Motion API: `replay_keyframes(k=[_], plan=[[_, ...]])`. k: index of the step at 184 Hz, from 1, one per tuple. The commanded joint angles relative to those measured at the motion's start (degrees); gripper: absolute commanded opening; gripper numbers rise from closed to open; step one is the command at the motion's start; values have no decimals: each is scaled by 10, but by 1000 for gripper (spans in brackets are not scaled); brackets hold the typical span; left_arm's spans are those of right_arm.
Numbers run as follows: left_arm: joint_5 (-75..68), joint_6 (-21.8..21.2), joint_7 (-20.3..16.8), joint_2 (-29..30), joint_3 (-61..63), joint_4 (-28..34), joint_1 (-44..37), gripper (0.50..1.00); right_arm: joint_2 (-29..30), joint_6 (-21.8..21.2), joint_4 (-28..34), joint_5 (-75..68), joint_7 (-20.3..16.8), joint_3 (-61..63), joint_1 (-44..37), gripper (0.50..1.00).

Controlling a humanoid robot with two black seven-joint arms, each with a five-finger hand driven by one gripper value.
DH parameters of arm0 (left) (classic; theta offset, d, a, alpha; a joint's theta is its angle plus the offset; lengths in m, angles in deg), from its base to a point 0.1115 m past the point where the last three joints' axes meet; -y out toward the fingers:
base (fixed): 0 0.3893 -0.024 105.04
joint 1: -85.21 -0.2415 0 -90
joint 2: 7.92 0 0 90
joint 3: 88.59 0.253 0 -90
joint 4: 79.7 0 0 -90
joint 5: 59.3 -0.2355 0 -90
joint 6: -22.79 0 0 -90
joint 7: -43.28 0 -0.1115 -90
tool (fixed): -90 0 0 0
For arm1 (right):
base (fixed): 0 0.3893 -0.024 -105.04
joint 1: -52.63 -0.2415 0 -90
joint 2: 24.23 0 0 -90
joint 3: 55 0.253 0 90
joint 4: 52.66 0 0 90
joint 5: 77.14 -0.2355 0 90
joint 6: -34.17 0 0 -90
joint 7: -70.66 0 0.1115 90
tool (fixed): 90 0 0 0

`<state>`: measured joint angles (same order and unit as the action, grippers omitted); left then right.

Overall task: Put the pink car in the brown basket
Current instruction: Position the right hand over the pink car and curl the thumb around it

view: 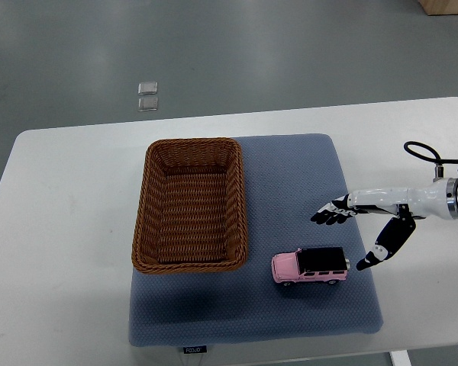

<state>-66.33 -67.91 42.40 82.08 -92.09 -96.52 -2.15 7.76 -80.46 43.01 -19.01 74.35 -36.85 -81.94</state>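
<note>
1. Nearest the camera: pink car (309,266) with a dark roof, on its wheels on the blue-grey mat (290,183), close to the mat's front right part.
2. Brown basket (190,204), woven and rectangular, sits on the mat's left side, nothing inside; the car is just beside its front right corner, not touching.
3. Right hand (353,229) reaches in from the right edge, fingers spread apart and holding nothing, above the mat, near the car's right end.
4. Mat lies on a white worktop (61,229).
5. Two small clear squares (147,96) lie on the grey floor beyond.
</note>
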Motion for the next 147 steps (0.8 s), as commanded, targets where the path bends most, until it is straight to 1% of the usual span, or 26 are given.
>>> replay_keyframes(k=[1, 54, 109, 147], plan=[[0, 0, 2, 0, 1, 0, 0, 1000, 10, 25, -2, 11, 1, 1, 17, 907], [0, 0, 3, 0, 1, 0, 0, 1000, 56, 56, -30, 22, 1, 1, 41, 905], [0, -1, 3, 0, 2, 0, 0, 1000, 99, 60, -58, 24, 4, 7, 65, 905], [0, 0, 3, 0, 1, 1, 0, 1000, 116, 78, -67, 28, 6, 7, 77, 903]])
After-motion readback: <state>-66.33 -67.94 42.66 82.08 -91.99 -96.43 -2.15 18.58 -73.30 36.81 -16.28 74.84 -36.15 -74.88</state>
